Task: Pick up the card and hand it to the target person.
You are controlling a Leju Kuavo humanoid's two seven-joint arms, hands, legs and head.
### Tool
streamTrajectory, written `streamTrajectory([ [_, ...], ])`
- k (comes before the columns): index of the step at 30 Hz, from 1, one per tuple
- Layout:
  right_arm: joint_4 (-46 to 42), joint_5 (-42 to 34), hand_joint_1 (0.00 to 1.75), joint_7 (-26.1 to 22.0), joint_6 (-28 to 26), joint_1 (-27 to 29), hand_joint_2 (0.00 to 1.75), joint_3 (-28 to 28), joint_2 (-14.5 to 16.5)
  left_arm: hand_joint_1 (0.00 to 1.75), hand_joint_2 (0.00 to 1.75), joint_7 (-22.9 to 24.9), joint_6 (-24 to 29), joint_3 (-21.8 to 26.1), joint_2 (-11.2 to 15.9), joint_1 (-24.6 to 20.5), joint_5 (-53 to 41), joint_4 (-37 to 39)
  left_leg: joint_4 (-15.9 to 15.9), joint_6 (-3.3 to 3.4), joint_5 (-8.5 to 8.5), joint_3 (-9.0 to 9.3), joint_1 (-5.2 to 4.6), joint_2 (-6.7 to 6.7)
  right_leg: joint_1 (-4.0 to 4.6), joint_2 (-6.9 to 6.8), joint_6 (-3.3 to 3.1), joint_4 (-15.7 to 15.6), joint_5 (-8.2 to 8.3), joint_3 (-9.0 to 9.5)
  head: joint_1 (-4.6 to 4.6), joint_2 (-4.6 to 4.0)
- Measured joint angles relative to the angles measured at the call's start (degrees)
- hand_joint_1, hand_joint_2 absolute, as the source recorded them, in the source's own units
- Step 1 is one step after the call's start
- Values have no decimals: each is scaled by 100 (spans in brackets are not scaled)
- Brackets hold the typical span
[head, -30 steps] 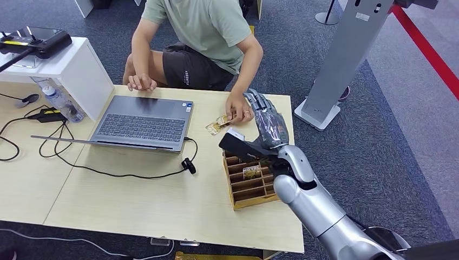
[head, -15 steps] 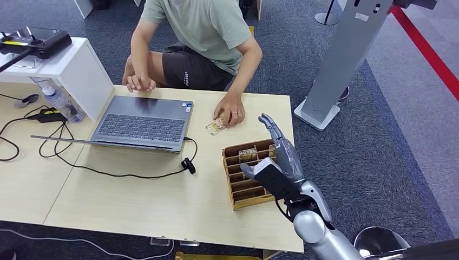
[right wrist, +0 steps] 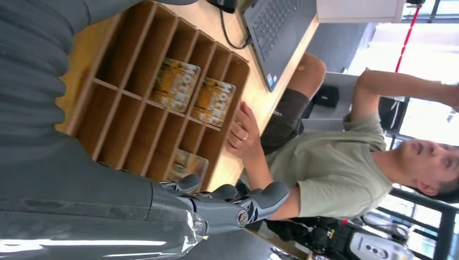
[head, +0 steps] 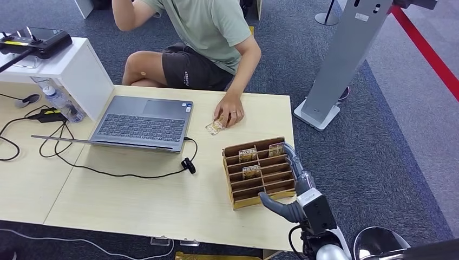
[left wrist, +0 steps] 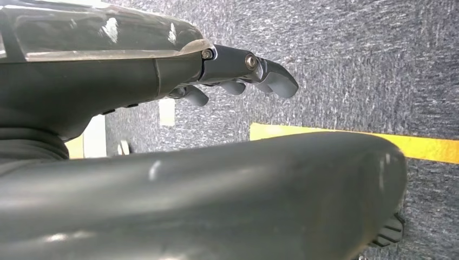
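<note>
A yellow patterned card [head: 215,126] lies on the table in front of the seated person, whose hand [head: 230,114] rests on it. A wooden slotted rack [head: 236,190] holds three more cards [head: 248,154] upright. My right hand [head: 296,187] hangs low by the rack's right side, fingers spread, holding nothing. In the right wrist view its fingers [right wrist: 233,203] lie beside the rack [right wrist: 103,76], with cards [right wrist: 174,84] in the slots and the person's hand [right wrist: 243,132] beyond. My left hand [left wrist: 238,70] hangs over carpet, fingers loosely extended and holding nothing.
An open laptop [head: 143,122] with a black cable and clip [head: 188,164] sits left of the rack. A white box [head: 76,67], a bottle [head: 59,100] and chargers stand at the far left. A grey pillar [head: 346,59] rises right of the table.
My right arm has drawn back and down from beside the person's hand to the rack's right side. The person's other arm has lifted off the laptop.
</note>
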Motion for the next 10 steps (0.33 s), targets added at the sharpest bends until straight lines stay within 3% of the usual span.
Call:
streamTrajectory([
  [10,203,-178,0,-131,-22,162,175,1,-20,0,0,-37,-82,18,-4,-9,-40,0,0,0,0,1,0,1,0,1,0,0,0,0,1,0],
])
